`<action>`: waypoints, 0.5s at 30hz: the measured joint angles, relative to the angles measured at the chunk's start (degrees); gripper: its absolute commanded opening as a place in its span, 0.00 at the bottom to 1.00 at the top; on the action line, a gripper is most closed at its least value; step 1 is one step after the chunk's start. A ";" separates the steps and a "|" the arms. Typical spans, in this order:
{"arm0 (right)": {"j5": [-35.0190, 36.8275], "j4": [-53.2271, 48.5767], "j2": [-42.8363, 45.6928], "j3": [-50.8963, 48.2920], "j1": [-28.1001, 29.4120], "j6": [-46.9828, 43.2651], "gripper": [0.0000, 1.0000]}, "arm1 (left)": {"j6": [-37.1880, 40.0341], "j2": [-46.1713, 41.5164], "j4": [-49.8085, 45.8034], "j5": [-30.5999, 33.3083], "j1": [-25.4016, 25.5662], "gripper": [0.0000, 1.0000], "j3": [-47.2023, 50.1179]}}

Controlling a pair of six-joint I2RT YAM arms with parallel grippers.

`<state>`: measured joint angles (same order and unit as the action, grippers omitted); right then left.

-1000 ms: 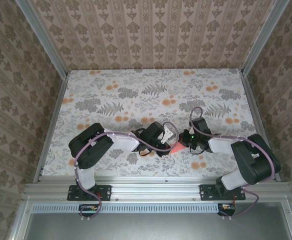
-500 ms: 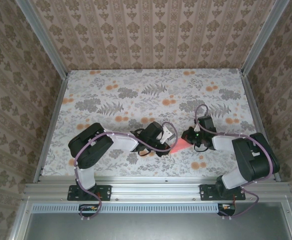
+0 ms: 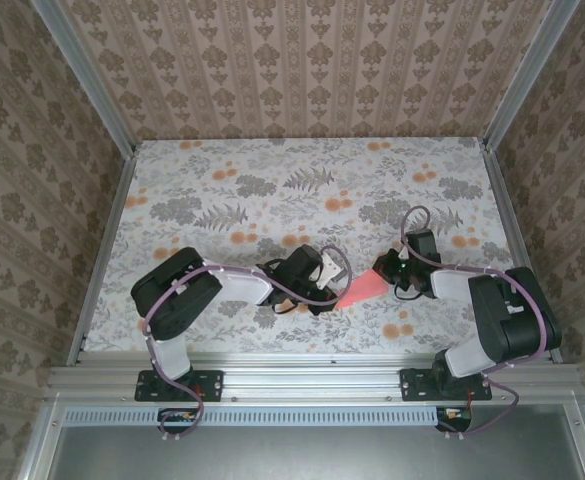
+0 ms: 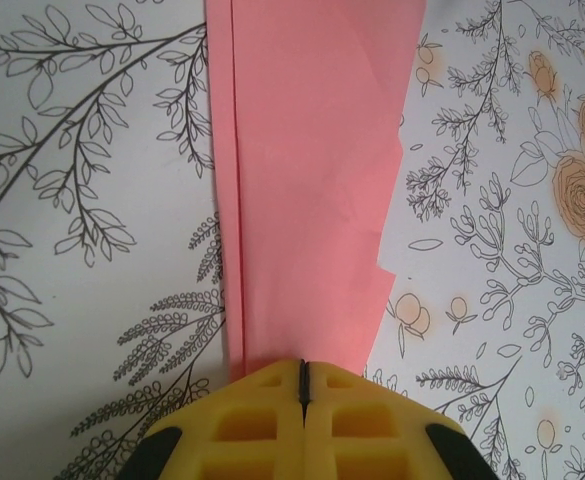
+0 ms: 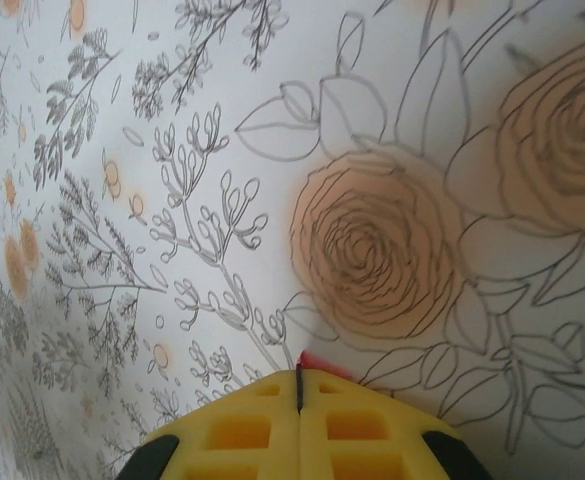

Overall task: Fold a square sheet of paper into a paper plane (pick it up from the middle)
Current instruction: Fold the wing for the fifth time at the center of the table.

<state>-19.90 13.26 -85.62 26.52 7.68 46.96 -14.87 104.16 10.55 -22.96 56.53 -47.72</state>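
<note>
The salmon-pink paper [image 3: 361, 291], folded into a slim tapering strip, lies flat on the flowered table between my two grippers. My left gripper [image 3: 336, 296] is shut and presses down on the paper's left end. In the left wrist view the paper [image 4: 307, 180] runs out from under the shut left gripper [image 4: 303, 365], with a lengthwise crease near its left edge. My right gripper [image 3: 385, 270] is shut and low over the paper's right end. In the right wrist view a sliver of pink paper [image 5: 319, 363] peeks out under the right gripper [image 5: 299, 373].
The table [image 3: 302, 190] has a white cloth with grey leaves and orange flower prints. Metal rails edge it on the left [image 3: 100, 250] and right [image 3: 517, 240]. Patterned walls stand on three sides. Both arms' elbows sit near the front edge.
My right gripper has slid right and slightly away along the paper, uncovering more of the pink strip. The left gripper stays pressed on the left end.
</note>
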 measured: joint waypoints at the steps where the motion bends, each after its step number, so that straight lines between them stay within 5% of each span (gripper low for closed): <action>1: 0.02 0.09 -0.07 0.00 -0.09 0.04 0.06 | 0.00 -0.09 0.00 0.00 0.00 0.03 0.09; 10: 1.55 -0.26 -0.37 1.11 -4.52 -0.87 0.06 | 0.00 -0.70 -2.01 -0.59 -0.04 0.03 0.09; 15: 1.49 -5.86 6.38 1.18 -5.73 -3.74 0.08 | 0.00 -0.72 -2.54 -0.87 -0.07 0.03 -0.07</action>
<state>-18.41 7.40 -79.24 27.70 1.96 43.22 -14.87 103.44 8.01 -23.83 56.47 -47.79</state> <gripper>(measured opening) 0.078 0.048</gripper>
